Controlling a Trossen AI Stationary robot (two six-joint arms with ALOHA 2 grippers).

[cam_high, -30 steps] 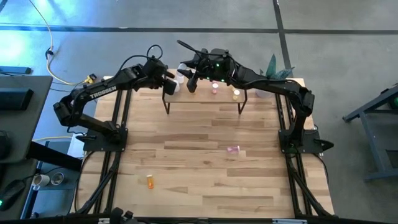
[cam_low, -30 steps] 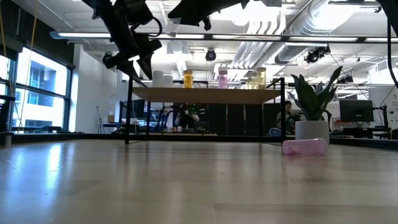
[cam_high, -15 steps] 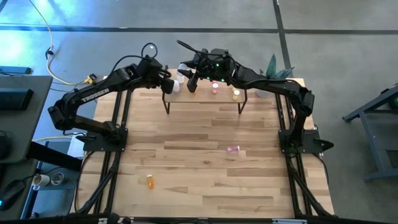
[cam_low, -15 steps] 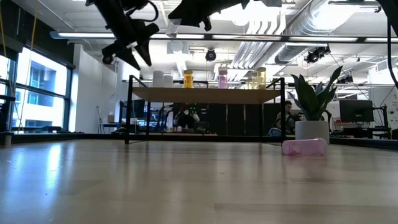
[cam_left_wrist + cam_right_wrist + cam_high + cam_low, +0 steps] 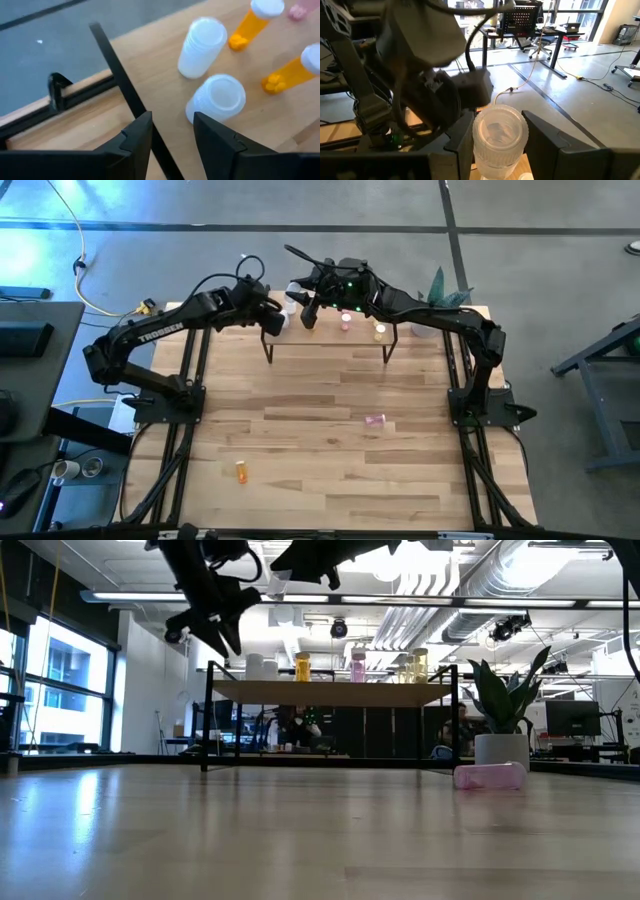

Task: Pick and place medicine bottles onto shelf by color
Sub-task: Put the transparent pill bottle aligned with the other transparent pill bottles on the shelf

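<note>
Clear bottle [image 5: 499, 137]: held between the right tool's [image 5: 500, 150] fingers, above the shelf's [image 5: 330, 330] left end. Shelved already: two white bottles [image 5: 202, 47], two orange bottles [image 5: 252, 25], pink and yellow further right (partly sorted, by my judgement). Left to do: pink bottle [image 5: 374, 420] lying right of centre on the surface [image 5: 320, 450], orange bottle [image 5: 241, 471] near left. Left tool [image 5: 172, 137]: narrowly parted, empty, over the shelf's left edge. The right wrist view shows the grasp best; the high view alone shows the orange stray.
</note>
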